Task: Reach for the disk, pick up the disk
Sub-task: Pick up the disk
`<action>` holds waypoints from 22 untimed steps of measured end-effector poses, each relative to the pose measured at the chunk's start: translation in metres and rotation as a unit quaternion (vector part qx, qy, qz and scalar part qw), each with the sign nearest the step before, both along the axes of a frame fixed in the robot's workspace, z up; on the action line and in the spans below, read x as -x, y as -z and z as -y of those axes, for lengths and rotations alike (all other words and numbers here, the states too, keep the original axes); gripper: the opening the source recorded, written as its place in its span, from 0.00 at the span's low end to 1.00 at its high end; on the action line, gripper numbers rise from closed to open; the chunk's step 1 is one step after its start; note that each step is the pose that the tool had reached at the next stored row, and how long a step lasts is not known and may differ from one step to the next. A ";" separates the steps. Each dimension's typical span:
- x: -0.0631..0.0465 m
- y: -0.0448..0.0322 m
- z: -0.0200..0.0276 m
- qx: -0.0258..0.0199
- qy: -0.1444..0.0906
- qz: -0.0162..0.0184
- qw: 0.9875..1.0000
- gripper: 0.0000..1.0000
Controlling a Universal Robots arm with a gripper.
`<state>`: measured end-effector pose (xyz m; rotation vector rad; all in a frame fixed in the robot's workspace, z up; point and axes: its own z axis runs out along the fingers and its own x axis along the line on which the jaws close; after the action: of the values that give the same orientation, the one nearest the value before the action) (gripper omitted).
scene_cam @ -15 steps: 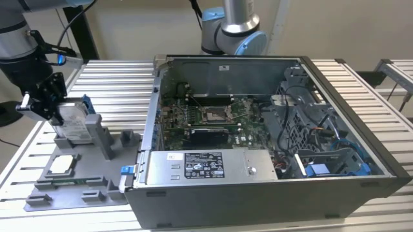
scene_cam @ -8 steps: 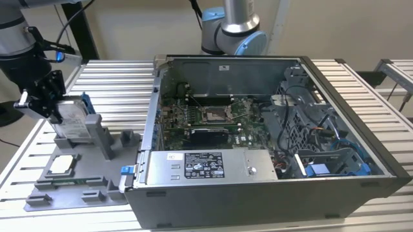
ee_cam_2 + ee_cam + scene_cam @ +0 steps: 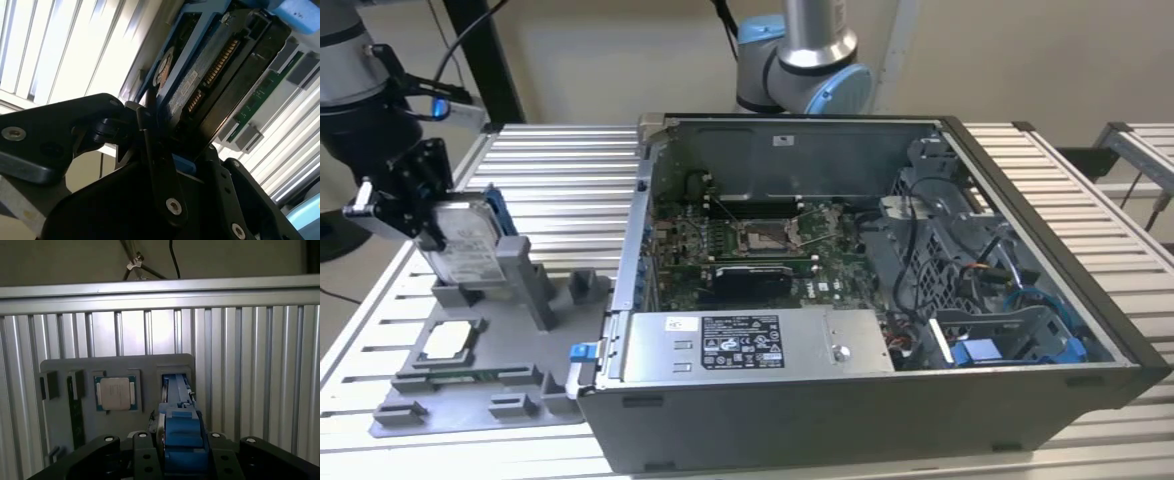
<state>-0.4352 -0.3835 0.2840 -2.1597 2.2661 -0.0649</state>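
Arm wrist enters from the upper corner on the exterior view's left and slants down over the slatted table [image 3: 560, 165]. The black gripper [image 3: 432, 214] is turned sideways and set on the upper edge of the disk [image 3: 464, 250].

The disk stands on edge, leaning a little, in the upright slot of the grey fixture tray [image 3: 494, 405], with its blue bracket facing the open computer case [image 3: 854, 425]. We cannot tell whether its lower edge has left the slot.

In the first wrist view the gripper [image 3: 182, 434] looks straight down the disk [image 3: 176, 386], one finger tight against each side of the blue frame. In the second wrist view a finger [image 3: 150, 147] presses flat on the disk [image 3: 210, 65]. We read the jaws as clamped on it.

The square chip [image 3: 116, 392] lies flat in the neighbouring pocket of the tray.
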 end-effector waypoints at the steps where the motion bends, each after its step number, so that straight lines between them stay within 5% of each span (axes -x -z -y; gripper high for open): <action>1: 0.000 -0.0011 0.0000 0.000 0.000 0.000 1.000 0.00; 22: 0.000 -0.0224 0.0000 0.000 0.000 0.000 1.000 0.00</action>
<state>-0.4353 -0.3835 0.3064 -2.1600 2.2662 -0.0655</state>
